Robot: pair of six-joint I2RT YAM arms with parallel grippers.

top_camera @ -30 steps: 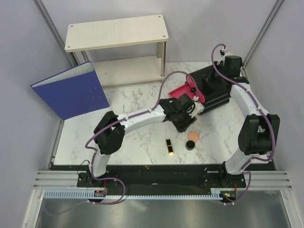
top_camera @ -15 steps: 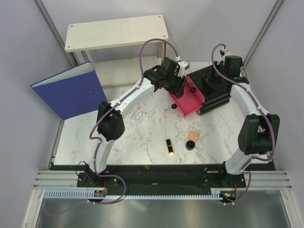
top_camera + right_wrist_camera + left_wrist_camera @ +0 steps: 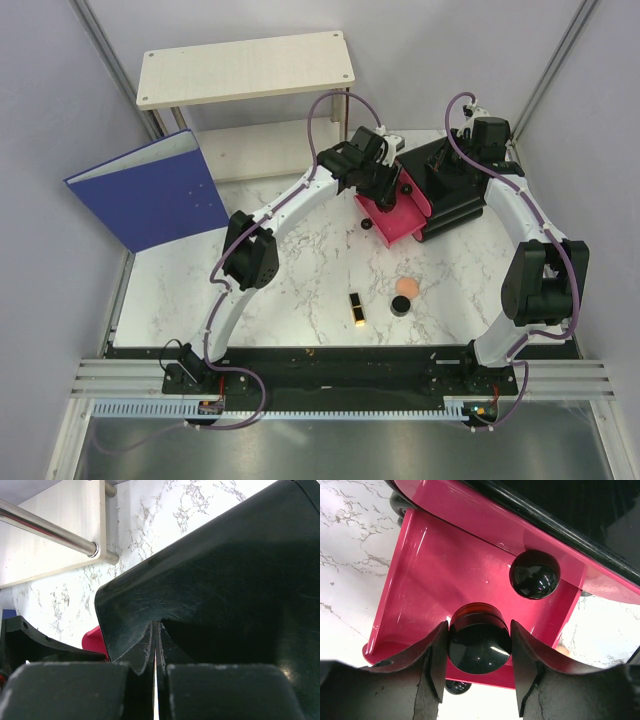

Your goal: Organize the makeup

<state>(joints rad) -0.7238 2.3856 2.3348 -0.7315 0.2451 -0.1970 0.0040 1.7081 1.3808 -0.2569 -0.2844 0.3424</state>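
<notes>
Now my left gripper [image 3: 479,630] has brought a pinched jar [image 3: 480,649] over the drawer [image 3: 435,570]: drop next. My right gripper [image 3: 156,640] is pressed together.

- Top view: bright, even light from above. The marble surface [image 3: 300,270] shows only soft, faint shadows beneath the arms, and everything is sharp.
- Left wrist view: glare streaks the glossy pink drawer [image 3: 435,575]. Small white highlights sit on the jar [image 3: 479,647]. The left tool [image 3: 479,652] is dark and soft.
- Right wrist view: mostly dim, filled by the black box [image 3: 225,580]. The surface behind is bright, and the right tool [image 3: 156,680] is blurred.
</notes>
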